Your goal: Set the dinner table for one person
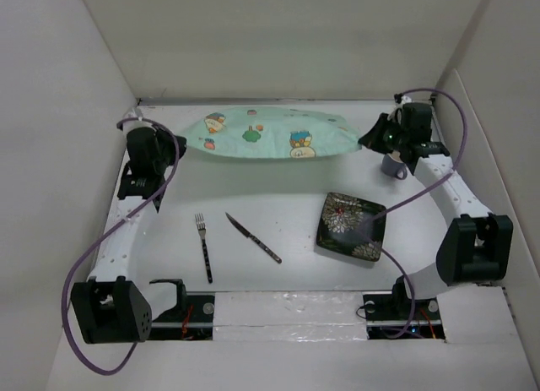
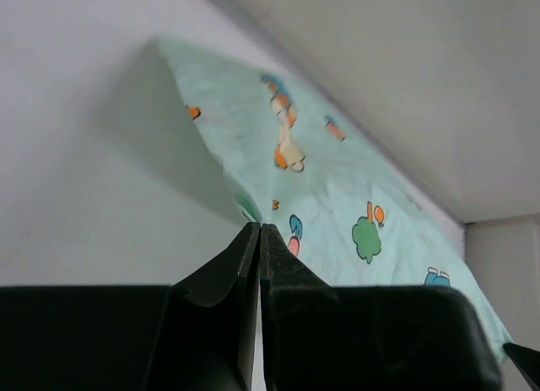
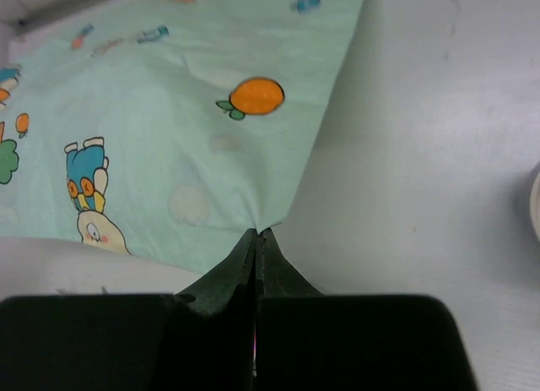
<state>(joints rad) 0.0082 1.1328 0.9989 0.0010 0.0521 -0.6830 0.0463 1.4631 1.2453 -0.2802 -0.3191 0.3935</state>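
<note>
Both pairs of my fingers are clenched on the placemat [image 1: 270, 136]. My left fingers [image 2: 256, 239] pinch its left corner and my right fingers [image 3: 256, 243] pinch its right corner. The cloth hangs stretched between them and, going by the shadow under it, seems lifted off the bench [image 1: 287, 188]. The bench is the wide white surface spreading beneath the placemat and out towards me from it, hard, flat and fixed, so I can only lay things on it.

The placemat feels like thin, light cloth to me, soft and limp. I judge it sags in the middle and folds if my two corners drift together, so corners are the right hold and I want it kept taut. It will not break, though a small pinch could slip off the hem.

On my side of the placemat, below its right half, lies a dark flowered plate [image 1: 337, 209] with nothing on it. It looks glazed, so I expect it to be stiff, slick and breakable, best taken at the rim. Just beside the placemat's right corner stands a grey mug [image 1: 393, 166]; I cannot tell what is in it. Below the placemat's left half lie a fork [image 1: 203, 247] and a knife [image 1: 253, 237], thin, rigid and flat against the bench, awkward to get under
</note>
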